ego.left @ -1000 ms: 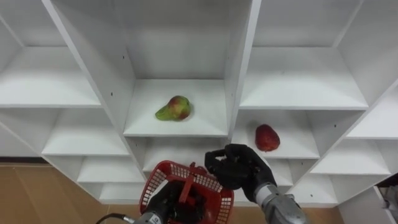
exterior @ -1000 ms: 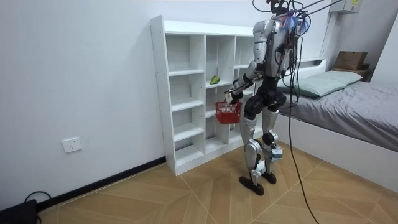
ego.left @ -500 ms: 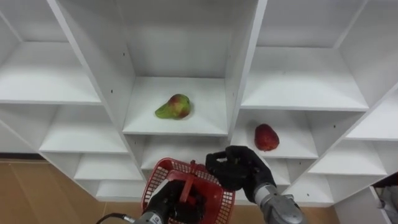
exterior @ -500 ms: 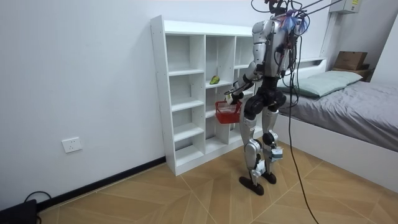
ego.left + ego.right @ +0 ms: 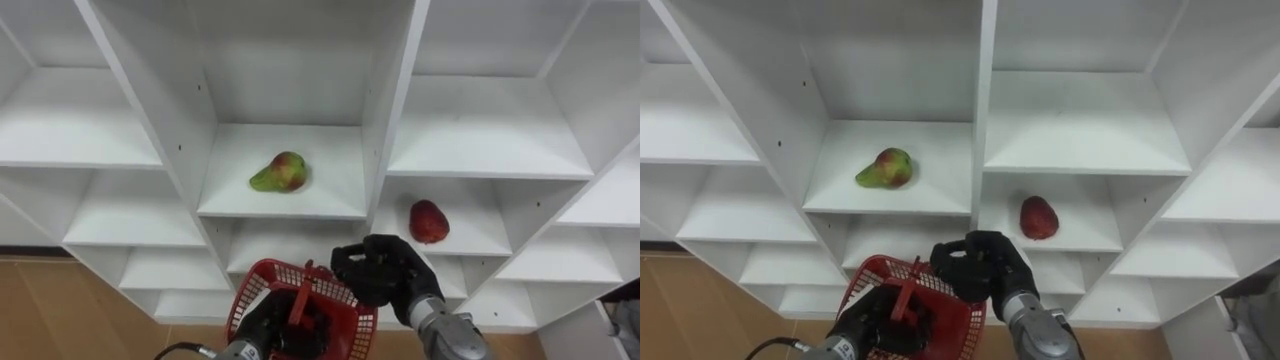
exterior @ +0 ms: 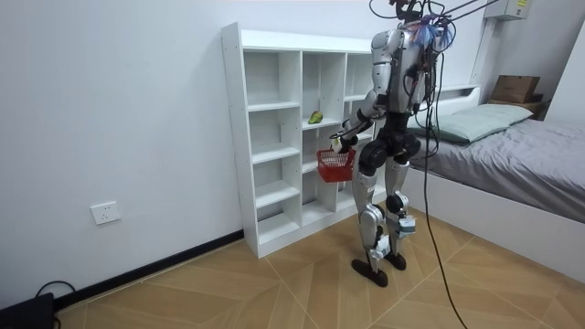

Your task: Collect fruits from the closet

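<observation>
- The robot stands upright on the wooden plank floor [image 6: 274, 283], facing a tall white closet of open compartments [image 5: 390, 110] set against the wall
- Low on the left, the left hand [image 5: 262, 328] has its dark fingers wrapped round the upright handle of a red plastic mesh basket [image 5: 348, 322], which hangs in front of the closet's lower shelves, under the middle column
- The hand and handle hide the inside of the basket, so I cannot tell what it holds
- In the middle column, a green-and-red pear [image 5: 280, 173] lies on its side on the shelf, in the left half of its compartment and clear of the walls
- Just right of the basket's handle and over its far rim, the right hand [image 5: 380, 272] is a closed fist, fingers curled in with nothing visible in them; it is below the pear's shelf, in front of the divider between the middle and right columns
- In the right column, on a shelf set a little lower than the pear's, a dark red rounded fruit [image 5: 429, 221] sits near the left wall of its compartment, above and to the right of the right hand and apart from it
- At the room view's right, a grey-covered bed [image 6: 521, 151] stands behind the robot
</observation>
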